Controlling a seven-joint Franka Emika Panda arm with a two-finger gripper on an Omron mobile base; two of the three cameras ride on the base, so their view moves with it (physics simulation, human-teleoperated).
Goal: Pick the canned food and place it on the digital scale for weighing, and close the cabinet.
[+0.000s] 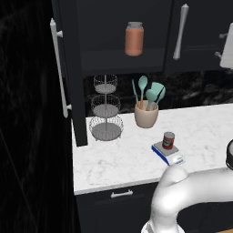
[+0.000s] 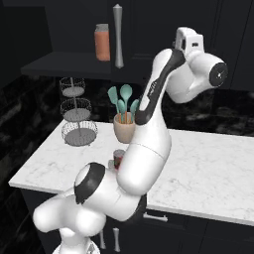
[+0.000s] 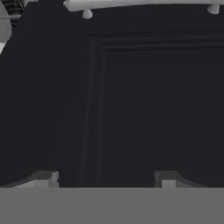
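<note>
with the canned food [image 1: 168,140] already on the digital scale [image 1: 168,154] at centre frame, the open, empty fingers [image 3: 105,178] facing the cabinet [image 3: 144,100] door panel may push off-centre and slip along it, leaving it ajar.

canned food [image 1: 168,140] on digital scale [image 1: 167,154] | utensil crock [image 1: 146,114] behind | tiered rack [image 1: 106,109] left | jar [image 1: 134,38] in cabinet [image 1: 123,34]

The white arm [image 2: 149,134] rises over the marble counter [image 2: 208,163], hiding most of the digital scale. Behind stand a utensil pot [image 2: 123,128], a wire tiered rack [image 2: 76,111] and a jar [image 2: 102,42] on the cabinet shelf [image 2: 59,64].
</note>
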